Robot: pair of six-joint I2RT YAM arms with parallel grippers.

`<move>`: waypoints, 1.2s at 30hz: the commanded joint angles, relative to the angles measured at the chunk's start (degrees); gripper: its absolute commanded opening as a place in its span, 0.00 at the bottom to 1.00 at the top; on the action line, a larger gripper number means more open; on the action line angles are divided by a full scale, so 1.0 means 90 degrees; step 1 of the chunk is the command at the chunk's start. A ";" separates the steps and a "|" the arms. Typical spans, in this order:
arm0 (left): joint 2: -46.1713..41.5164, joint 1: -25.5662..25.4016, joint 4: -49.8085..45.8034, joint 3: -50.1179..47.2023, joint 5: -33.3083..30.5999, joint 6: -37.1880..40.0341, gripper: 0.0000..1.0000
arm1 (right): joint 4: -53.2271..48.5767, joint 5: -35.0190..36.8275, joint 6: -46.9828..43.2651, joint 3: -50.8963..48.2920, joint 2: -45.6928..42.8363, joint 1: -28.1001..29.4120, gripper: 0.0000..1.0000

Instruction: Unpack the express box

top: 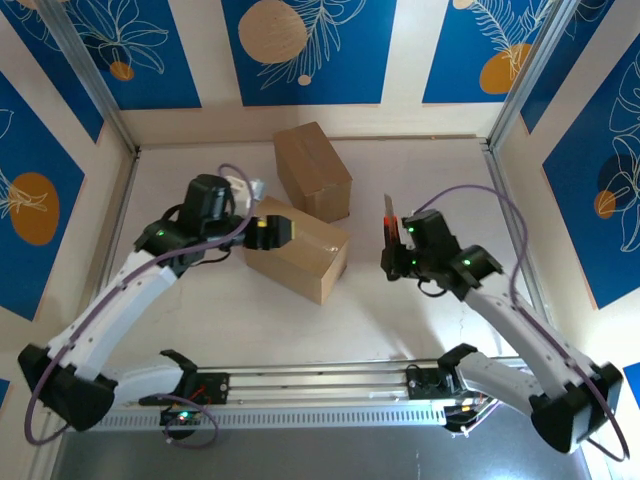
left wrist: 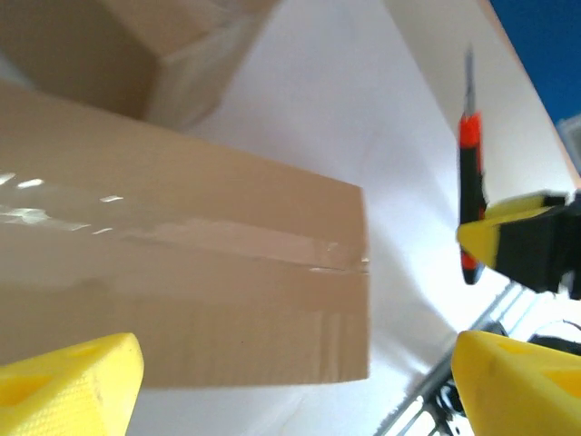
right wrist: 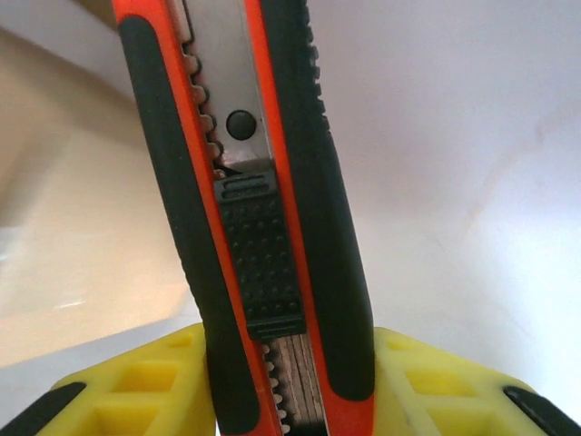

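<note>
The white surface (top: 380, 320) carries two plain brown cardboard boxes. The express box (top: 300, 255) lies near the middle, a little left of centre, with one corner turned toward the arms. Its top flaps are closed, and a strip of clear, shiny tape (left wrist: 136, 232) runs along the seam between them (the tape catches the light in the left wrist view, and the seam looks slightly ragged where it meets the box's end). The second box (top: 313, 170) sits just behind it, farther from the arms, and is also closed. The left pincer (top: 272, 231) hovers over the left part of the express box with its yellow fingers (left wrist: 73, 386) spread wide and nothing between them. To the right of the box and apart from it, the right pincer (top: 400, 250) is clamped on a utility knife (right wrist: 254, 209) with an orange and black handle, held upright with the blade end uppermost.
</note>
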 commanded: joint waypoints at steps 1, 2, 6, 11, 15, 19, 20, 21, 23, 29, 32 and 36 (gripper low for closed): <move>0.0510 -0.0409 0.1180 0.0263 0.0893 -0.0177 0.85 | -0.0217 -0.1018 -0.1158 0.0474 -0.0346 0.0055 0.37; 0.0632 -0.0552 0.1499 0.0319 0.1010 -0.0302 0.83 | -0.0195 -0.1237 -0.1325 0.0611 -0.0350 0.0064 0.37; 0.0885 -0.0924 0.2900 0.0237 0.1188 -0.0850 0.82 | -0.0144 -0.1681 -0.1670 0.1042 -0.0065 0.0084 0.37; 0.1039 -0.1091 0.3796 -0.0035 0.1233 -0.1257 0.82 | 0.0110 -0.1874 -0.1731 0.1266 0.0272 0.0151 0.37; 0.1143 -0.1131 0.4128 -0.0203 0.1308 -0.1448 0.82 | 0.0230 -0.1939 -0.1710 0.1324 0.0419 0.0217 0.37; 0.1338 -0.1150 0.4152 -0.0188 0.1281 -0.1518 0.82 | 0.0334 -0.1948 -0.1683 0.1373 0.0493 0.0331 0.37; 0.1381 -0.1150 0.4140 -0.0182 0.1251 -0.1513 0.82 | 0.0362 -0.1940 -0.1668 0.1385 0.0503 0.0365 0.37; 0.1417 -0.1157 0.4150 -0.0183 0.1219 -0.1513 0.82 | 0.0394 -0.1954 -0.1647 0.1395 0.0499 0.0394 0.37; 0.1512 -0.1157 0.4247 -0.0186 0.1198 -0.1538 0.81 | 0.0484 -0.1995 -0.1598 0.1395 0.0495 0.0462 0.37; 0.1771 -0.1154 0.4587 -0.0107 0.1320 -0.1744 0.73 | 0.0638 -0.2005 -0.1543 0.1434 0.0565 0.0662 0.36; 0.1823 -0.1160 0.4740 -0.0134 0.1369 -0.1854 0.62 | 0.0669 -0.1954 -0.1544 0.1454 0.0602 0.0727 0.36; 0.1796 -0.1158 0.4784 -0.0195 0.1355 -0.1904 0.34 | 0.0689 -0.1896 -0.1526 0.1454 0.0620 0.0768 0.36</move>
